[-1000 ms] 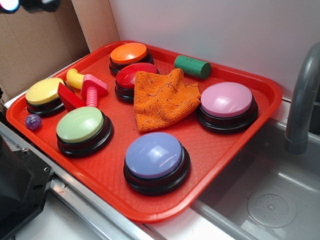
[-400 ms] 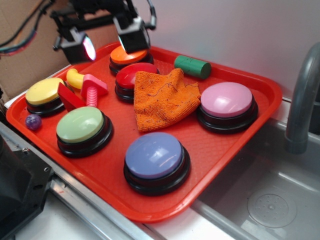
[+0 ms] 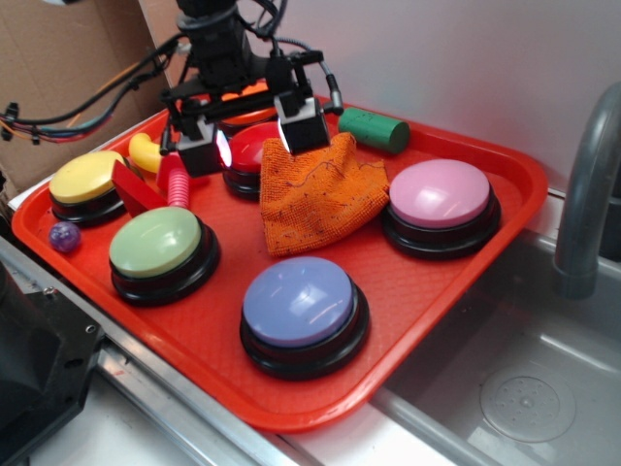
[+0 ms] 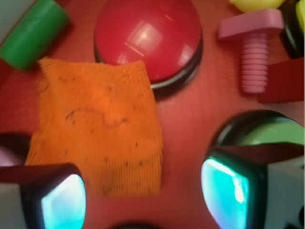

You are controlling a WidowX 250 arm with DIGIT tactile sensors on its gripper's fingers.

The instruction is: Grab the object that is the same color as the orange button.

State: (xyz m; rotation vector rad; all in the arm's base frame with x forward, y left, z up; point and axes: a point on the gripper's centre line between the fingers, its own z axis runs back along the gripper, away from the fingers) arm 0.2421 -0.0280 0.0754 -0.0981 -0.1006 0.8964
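Nearest to me sits the blue button (image 3: 304,309), then the green button (image 3: 160,246) and the pink button (image 3: 441,199), all on the red tray (image 3: 427,291). Between them lies the orange cloth (image 3: 315,194), rumpled, its far edge touching the red button (image 3: 254,150). That cloth is the match for the orange button (image 3: 243,116), which is mostly hidden at the back behind the arm. Above the cloth's far corner hangs the gripper (image 3: 254,141), fingers spread wide, holding nothing. From the wrist view one finger (image 4: 52,200) is over the cloth, the other (image 4: 238,186) is off it, near the green button. My guess: it needs to shift across to straddle the fabric. Beyond sits a green cylinder (image 3: 374,129).
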